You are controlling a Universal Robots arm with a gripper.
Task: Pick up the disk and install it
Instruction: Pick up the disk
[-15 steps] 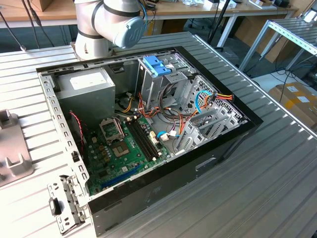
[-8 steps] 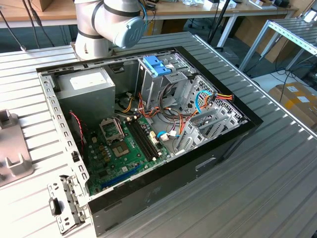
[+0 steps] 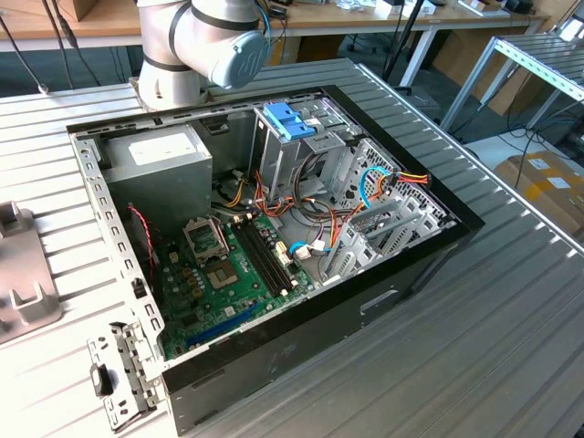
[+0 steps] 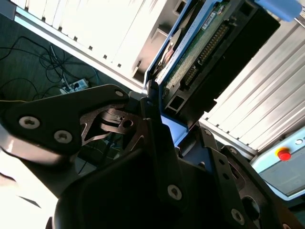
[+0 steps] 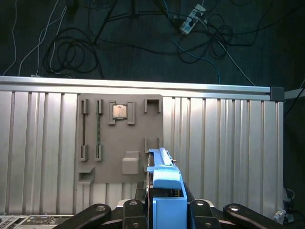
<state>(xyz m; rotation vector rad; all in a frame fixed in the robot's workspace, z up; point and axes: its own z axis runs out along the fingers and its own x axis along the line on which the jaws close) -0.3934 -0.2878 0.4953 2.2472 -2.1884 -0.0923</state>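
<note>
- Exterior view: we see the open computer case (image 3: 301, 358) on a ribbed metal table (image 3: 511, 347).
- Second wrist view: our gripper (image 4: 177, 128) pinches the disk (image 4: 209, 47).
- First wrist view: table below the disk, cables (image 5: 66, 52) on dark floor (image 5: 143, 57).

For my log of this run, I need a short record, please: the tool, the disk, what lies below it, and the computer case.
tool: shut on the disk, seen in both wrist views
disk: in its light-blue frame, held over the grey holder plate
grey holder plate: lies on the ribbed table, with a chip in one slot
computer case: open on the table, motherboard exposed
drive cage: blue tabs, inside the case
installation: not yet done; the disk is in the tool
</note>
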